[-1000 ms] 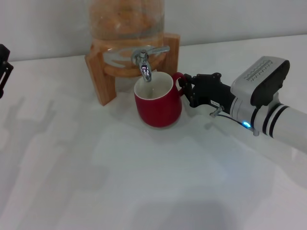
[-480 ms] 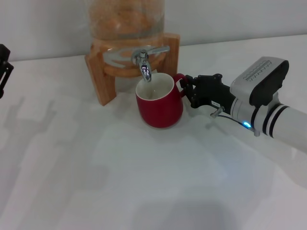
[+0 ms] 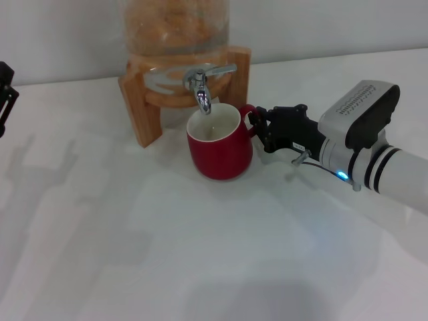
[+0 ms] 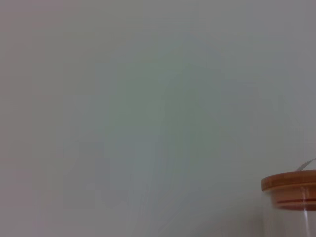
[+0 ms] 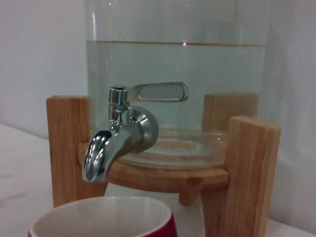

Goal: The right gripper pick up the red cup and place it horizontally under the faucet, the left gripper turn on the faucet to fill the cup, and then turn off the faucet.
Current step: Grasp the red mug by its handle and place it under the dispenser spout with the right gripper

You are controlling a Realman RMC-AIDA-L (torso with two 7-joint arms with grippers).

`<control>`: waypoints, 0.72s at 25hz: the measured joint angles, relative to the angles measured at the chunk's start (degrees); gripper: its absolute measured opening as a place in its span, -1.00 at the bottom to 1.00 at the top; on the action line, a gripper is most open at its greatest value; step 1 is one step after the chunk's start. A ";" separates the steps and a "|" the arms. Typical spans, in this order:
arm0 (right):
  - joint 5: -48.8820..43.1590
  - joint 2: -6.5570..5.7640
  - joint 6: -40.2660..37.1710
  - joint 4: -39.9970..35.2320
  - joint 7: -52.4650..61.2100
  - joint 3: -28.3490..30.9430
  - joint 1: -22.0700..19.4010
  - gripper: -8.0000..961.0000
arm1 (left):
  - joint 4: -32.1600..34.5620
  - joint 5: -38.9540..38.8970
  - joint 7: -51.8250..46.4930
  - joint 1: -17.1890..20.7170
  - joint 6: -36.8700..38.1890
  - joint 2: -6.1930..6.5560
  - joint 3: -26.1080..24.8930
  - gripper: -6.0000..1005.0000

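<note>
The red cup (image 3: 219, 148) stands upright on the white table with its white inside right below the spout of the chrome faucet (image 3: 199, 87). My right gripper (image 3: 259, 127) reaches in from the right and is shut on the cup's red loop handle. In the right wrist view the faucet (image 5: 118, 136) is close, its flat lever lying level, and the cup's rim (image 5: 103, 219) sits just beneath the spout. No water runs from it. My left gripper (image 3: 5, 97) hangs at the far left edge, well away from the faucet.
The glass dispenser (image 3: 175, 27) holds liquid and rests in a wooden stand (image 3: 137, 107) at the back of the table. The left wrist view shows a bare wall and the dispenser's wooden-rimmed top (image 4: 291, 190). White tabletop spreads in front.
The red cup and my right gripper have shifted slightly down, under the spout. The left arm has not moved.
</note>
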 joint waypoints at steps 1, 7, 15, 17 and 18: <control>0.00 0.00 0.00 0.00 0.00 -0.04 0.00 -0.74 | -0.01 -0.01 0.00 0.00 0.00 0.00 0.00 0.66; -0.08 0.00 0.10 0.00 0.00 -0.15 0.03 -0.73 | -0.01 -0.08 0.00 0.00 0.00 0.00 0.00 0.66; -1.02 0.00 0.21 -0.01 -0.01 -0.32 0.42 -0.73 | -0.01 -0.11 0.00 0.00 0.00 0.00 0.00 0.66; -1.09 0.00 0.41 -0.01 -0.01 -0.33 0.64 -0.70 | -0.01 -0.11 0.00 0.00 0.00 0.00 0.00 0.66; -1.15 0.00 0.62 -0.01 -0.01 -0.34 0.79 -0.68 | 0.00 -0.11 0.00 0.00 0.00 0.00 0.00 0.66</control>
